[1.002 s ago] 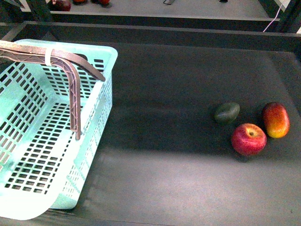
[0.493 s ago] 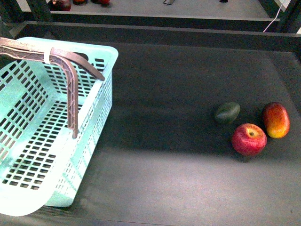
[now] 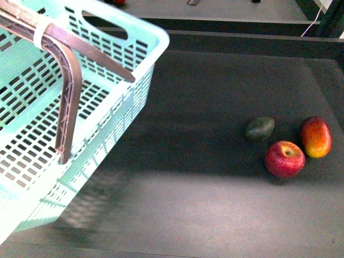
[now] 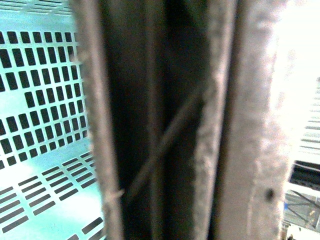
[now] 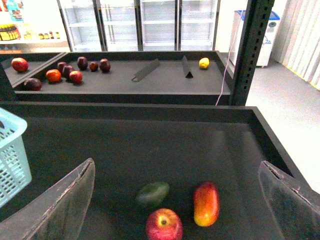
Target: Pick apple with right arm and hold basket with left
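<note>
The light-blue plastic basket (image 3: 151, 33), with slotted walls and floor, hangs tilted over the counter's (image 3: 204, 209) left front corner. Its brown ribbed handle (image 3: 67, 91) bends at a sharp elbow just past a white band (image 3: 41, 33). Half a second earlier the basket sat lower and flatter; now its far rim, pierced by an oval grip hole, has climbed towards the top of the front view, and a blurred shadow lies beneath it.

The left wrist view is filled by the handle (image 4: 160, 125), dark and ribbed, against the slotted basket floor (image 4: 45, 125). A pale grainy band beside it may be a finger, and the left tool is closed around the handle.

The apple (image 3: 284, 159), round, glossy red with a yellowish dimple, rests near the counter's right edge, unmoved. Just beside it are an elongated red-orange fruit (image 3: 315, 136) and a dull dark-green fruit (image 3: 260, 128). The right tool (image 5: 176, 166) is held back on the near side of them, its grey rough fingers spread wide and holding nothing.
</note>
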Robot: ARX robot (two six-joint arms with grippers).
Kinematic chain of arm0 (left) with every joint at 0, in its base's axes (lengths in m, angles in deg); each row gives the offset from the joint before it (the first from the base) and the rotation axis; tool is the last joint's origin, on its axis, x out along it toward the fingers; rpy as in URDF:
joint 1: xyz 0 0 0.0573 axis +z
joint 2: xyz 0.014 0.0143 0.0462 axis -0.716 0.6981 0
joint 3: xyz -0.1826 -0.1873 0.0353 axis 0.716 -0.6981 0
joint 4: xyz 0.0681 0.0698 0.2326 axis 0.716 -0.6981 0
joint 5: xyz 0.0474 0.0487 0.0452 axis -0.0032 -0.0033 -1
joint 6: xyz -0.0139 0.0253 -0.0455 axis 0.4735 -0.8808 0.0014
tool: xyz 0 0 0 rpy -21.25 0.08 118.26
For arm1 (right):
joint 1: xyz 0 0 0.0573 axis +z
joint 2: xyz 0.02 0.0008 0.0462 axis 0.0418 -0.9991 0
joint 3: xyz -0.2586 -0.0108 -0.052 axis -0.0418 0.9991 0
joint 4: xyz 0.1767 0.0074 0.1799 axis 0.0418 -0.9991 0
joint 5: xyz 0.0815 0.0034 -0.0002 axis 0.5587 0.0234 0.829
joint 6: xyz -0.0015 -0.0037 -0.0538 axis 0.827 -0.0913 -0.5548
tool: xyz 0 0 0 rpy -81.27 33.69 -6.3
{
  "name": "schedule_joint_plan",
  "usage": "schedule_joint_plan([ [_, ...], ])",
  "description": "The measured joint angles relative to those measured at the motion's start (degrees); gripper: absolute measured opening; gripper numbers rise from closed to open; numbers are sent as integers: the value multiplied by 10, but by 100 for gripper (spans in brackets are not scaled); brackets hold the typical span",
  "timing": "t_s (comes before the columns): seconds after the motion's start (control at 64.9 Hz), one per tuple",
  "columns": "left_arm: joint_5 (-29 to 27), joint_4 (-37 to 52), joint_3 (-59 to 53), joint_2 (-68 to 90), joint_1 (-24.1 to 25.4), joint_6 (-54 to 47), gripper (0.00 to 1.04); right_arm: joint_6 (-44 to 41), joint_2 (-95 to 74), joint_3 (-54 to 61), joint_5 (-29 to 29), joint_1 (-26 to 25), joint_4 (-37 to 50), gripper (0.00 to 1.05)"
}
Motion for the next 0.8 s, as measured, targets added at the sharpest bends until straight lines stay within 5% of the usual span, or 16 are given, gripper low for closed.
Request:
schedule_joint_plan([
  [0.339,-32,-42,1,-89,-187,-3,14,0,0,0,0,0,0,96],
  [0.801,-70,-73,43,-107,-348,-13,14,0,0,0,0,0,0,96],
])
